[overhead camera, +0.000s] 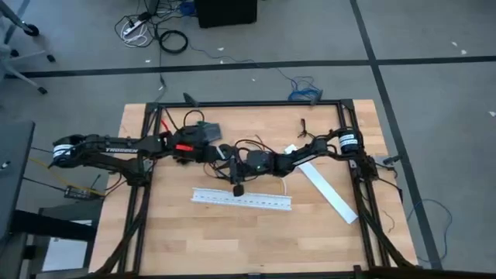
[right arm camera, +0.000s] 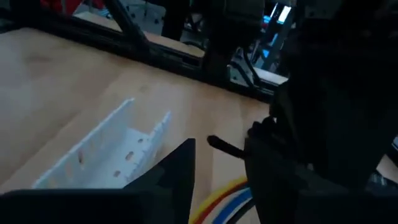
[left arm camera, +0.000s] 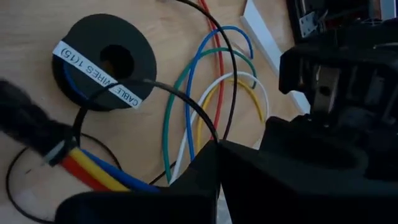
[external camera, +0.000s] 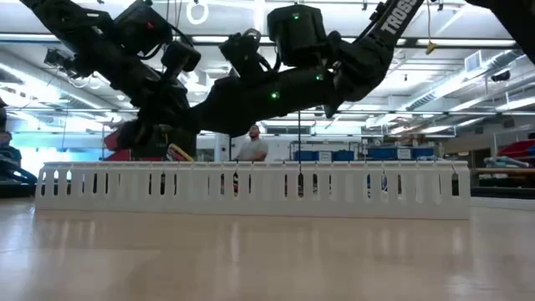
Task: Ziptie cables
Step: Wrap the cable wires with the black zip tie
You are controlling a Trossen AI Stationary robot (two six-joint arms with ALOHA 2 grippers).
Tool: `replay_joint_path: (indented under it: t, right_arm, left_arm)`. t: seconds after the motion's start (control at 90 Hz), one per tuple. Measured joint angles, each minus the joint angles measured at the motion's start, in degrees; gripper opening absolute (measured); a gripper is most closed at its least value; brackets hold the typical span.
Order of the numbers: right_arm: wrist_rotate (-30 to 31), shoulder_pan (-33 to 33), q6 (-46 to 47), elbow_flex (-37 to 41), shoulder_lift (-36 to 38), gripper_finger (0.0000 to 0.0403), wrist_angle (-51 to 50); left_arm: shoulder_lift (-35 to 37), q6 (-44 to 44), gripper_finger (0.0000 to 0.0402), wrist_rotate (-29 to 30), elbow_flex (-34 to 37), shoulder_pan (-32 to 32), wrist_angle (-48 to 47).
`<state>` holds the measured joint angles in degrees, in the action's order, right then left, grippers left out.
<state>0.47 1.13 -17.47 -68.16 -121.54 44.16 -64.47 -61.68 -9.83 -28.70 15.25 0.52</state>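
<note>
Both arms meet near the middle of the light wooden worktop (overhead camera: pixel 256 232), w/ the long white slotted plastic channel (overhead camera: pixel 242 200) lying just toward the front edge of them and a flat white plastic strip (overhead camera: pixel 329 191) slanting toward the right edge.

The cables, a loose bunch of thin wires in blue, green, white, yellow, red and black (left arm camera: pixel 211 93), loop over the wood at worktop centre, between the two wrists. In the left wrist view they lie beside a black wire spool w/ a white "CABLE WIRES" label (left arm camera: pixel 107 61). A bundled end in red, yellow and blue runs in at the left gripper (overhead camera: pixel 225 155), but whether its fingers clench that bundle or sit slack can't be told; dark housing hides them.

The right gripper (overhead camera: pixel 239 182) hangs over the centre, near the channel. A thin black stub (right arm camera: pixel 225 145) pokes out at its fingers in the right wrist view, poss. the ziptie, the thin black plastic strap, but too dim to confirm, so its grip is also unclear.

Risks, as judgement:
- Arms are v. close; a small misaligned move could knock wrist on wrist.
- Wires are springy and splayed, so a strap could catch only some of them.
- A drag could snag the black loop on the wire spool.
</note>
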Motion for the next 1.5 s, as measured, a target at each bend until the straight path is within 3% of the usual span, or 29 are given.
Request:
replay_joint_path:
  t: [0.3,0.744,0.956,1.244,1.5]
  right_arm:
    - [2.99,0.0,-0.11,0.0,0.18,0.0114,-0.2]
    - [3.43,-0.04,0.2,0.0,0.18,0.0009,0.34]
    - [6.14,-0.42,2.63,0.0,0.18,0.0001,-1.84]
    - [6.58,-0.65,3.75,0.0,0.18,0.0001,-3.56]
    - [6.79,-0.69,4.42,0.0,0.18,0.0,-4.69]
  left_arm:
    - [0.0,0.54,0.0,0.34,-0.01,0.0,0.06]
    - [0.0,1.15,0.0,0.36,0.01,0.0,0.0]
    - [0.0,5.05,0.0005,-2.65,-0.01,0.02,-0.02]
    - [0.0,14.3,0.007,-5.26,-0.01,0.02,-6.79]
    - [-0.02,17.5,0.015,-0.9,-0.01,0.03,-7.15]
